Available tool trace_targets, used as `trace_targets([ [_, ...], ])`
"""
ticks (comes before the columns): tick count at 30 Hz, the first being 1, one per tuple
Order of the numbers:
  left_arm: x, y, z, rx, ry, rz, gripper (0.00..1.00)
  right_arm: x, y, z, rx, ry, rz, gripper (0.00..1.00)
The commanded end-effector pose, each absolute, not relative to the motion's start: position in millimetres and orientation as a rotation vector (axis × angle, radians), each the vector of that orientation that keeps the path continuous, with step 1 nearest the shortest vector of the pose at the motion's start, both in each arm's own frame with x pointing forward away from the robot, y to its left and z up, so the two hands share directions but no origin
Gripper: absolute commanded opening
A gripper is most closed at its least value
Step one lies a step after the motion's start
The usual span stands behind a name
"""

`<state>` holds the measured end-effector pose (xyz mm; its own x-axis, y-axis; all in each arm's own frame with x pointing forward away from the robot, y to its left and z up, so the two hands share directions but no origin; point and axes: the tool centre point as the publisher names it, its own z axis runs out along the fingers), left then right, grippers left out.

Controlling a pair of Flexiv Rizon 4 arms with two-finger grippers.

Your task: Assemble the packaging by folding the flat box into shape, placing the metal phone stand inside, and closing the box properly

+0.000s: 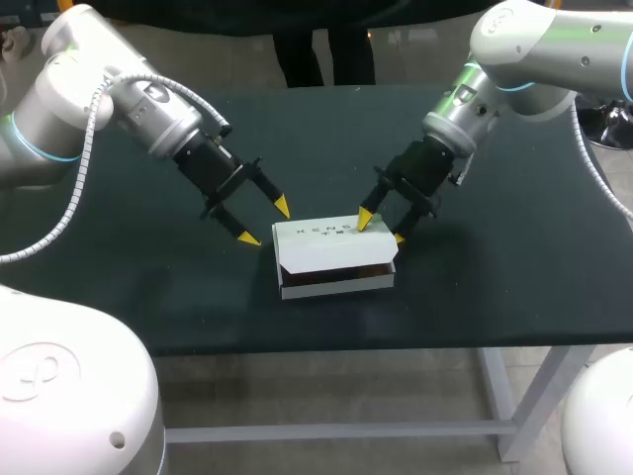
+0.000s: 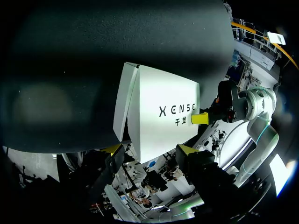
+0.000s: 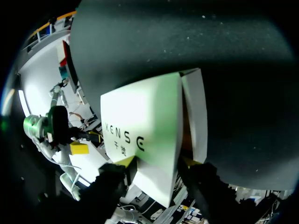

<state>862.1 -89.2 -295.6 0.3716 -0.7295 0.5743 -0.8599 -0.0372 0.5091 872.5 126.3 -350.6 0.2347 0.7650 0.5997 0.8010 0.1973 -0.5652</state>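
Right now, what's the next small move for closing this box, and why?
Probably press the lid down with the left gripper: a dark gap shows along the front of the box, and the left gripper hangs open beside it.

A dark table (image 1: 129, 297) on pale legs (image 1: 499, 396) carries a white box (image 1: 331, 259). The box lies flat near the table's middle, somewhat nearer its front edge, its lid slightly raised in front.
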Motion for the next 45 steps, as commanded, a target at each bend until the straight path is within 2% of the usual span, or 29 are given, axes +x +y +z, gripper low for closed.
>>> trace_targets([
  [1,858,-91,-286,1.822,-1.440,0.208,0.77,873,127,-353,-1.552,-1.519,-0.045,0.62],
  [4,857,-91,-281,1.808,-1.505,0.214,0.82,873,127,-353,-1.551,-1.521,-0.048,0.60],
  [7,856,-92,-276,1.783,-1.576,0.228,1.00,873,126,-352,-1.551,-1.523,-0.048,0.61],
  [25,851,-101,-247,1.570,-2.086,0.235,1.00,874,125,-352,-1.551,-1.520,-0.051,0.56],
  [31,847,-110,-246,1.415,-2.366,0.232,1.00,874,125,-352,-1.551,-1.520,-0.051,0.58],
  [45,834,-123,-245,1.154,-2.714,0.139,1.00,874,125,-352,-1.551,-1.520,-0.051,0.53],
])
